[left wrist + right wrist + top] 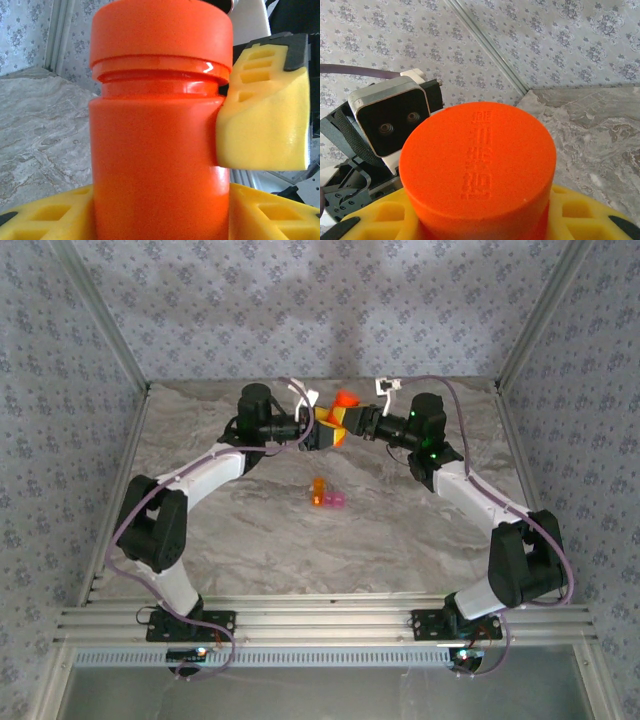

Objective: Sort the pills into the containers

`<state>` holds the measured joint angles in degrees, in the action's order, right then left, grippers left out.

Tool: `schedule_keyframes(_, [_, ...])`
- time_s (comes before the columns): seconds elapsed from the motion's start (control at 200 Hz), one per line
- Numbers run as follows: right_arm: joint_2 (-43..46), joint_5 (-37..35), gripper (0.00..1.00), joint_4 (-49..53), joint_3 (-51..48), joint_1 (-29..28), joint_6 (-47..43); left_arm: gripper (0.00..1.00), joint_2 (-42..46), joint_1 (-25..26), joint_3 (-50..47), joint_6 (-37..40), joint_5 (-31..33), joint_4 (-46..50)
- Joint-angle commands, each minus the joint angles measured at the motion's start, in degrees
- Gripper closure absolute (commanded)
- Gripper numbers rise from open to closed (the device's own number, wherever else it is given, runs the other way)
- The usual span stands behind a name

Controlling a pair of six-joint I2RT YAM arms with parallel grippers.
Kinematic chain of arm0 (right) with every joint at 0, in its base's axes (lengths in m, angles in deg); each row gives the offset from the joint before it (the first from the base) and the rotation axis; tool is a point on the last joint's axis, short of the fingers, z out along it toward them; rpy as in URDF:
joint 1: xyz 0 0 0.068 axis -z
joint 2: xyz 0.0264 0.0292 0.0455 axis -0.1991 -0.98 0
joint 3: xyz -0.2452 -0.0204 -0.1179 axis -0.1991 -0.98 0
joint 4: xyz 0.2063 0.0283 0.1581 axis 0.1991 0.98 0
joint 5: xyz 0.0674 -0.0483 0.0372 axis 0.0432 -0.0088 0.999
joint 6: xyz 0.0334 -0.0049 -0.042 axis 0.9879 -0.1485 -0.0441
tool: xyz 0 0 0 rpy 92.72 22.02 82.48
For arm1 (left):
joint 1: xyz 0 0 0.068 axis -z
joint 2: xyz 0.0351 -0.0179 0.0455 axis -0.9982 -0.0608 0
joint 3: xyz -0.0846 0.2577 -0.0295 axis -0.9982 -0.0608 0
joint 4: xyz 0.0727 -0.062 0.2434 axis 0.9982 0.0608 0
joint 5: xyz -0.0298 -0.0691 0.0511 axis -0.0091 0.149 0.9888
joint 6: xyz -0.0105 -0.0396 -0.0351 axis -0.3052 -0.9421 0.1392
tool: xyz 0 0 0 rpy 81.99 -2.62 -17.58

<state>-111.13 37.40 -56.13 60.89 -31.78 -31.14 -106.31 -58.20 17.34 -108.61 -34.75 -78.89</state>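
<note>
The left gripper (322,434) was about to clasp the smooth, stiff, probably light orange bottle (160,150) round its body while the right gripper (349,424) pinched its slippery-looking cap (477,165).

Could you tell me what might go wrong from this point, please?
1. Both grippers crowd the orange bottle: the right gripper holds it near the cap, the left gripper has yet to close lower down. A twist could slip, or the grippers could collide.
2. The containers are tiny and sit apart, so poured pills may scatter over the table.
</note>
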Motion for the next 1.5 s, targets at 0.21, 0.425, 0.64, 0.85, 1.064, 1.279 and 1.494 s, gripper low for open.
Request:
schedule_keyframes(0.21, [0.85,0.36,0.86,-1.37,1.76,-0.4,0.66,0.38,-1.26,1.21,2.52,1.42,-2.82,0.63])
schedule_keyframes(0.425, [0.87,0.44,0.87,-1.24,1.65,-0.41,0.63,0.51,-1.22,1.25,2.46,1.47,-3.06,0.58])
schedule_keyframes(0.64, [1.25,0.53,0.85,-0.92,1.49,-0.27,0.54,0.9,-0.81,1.11,2.26,1.29,-2.37,-0.42])
schedule_keyframes(0.85, [3.61,0.53,0.46,1.71,0.92,1.01,0.19,1.0,-0.48,0.28,2.0,2.29,-1.15,0.35])
schedule_keyframes(1.064, [4.16,-0.08,0.63,2.31,0.17,1.66,-0.13,1.0,-1.08,0.15,2.51,1.69,-1.5,-0.21])
schedule_keyframes(1.279, [3.08,-0.22,0.85,-1.0,-1.97,2.68,0.85,1.0,-0.99,0.5,1.05,1.11,-0.79,-2.07])
schedule_keyframes(1.494, [1.27,-0.76,0.87,-1.83,-3.17,3.18,0.82,1.0,-2.57,0.39,2.14,0.75,-0.69,-2.0])
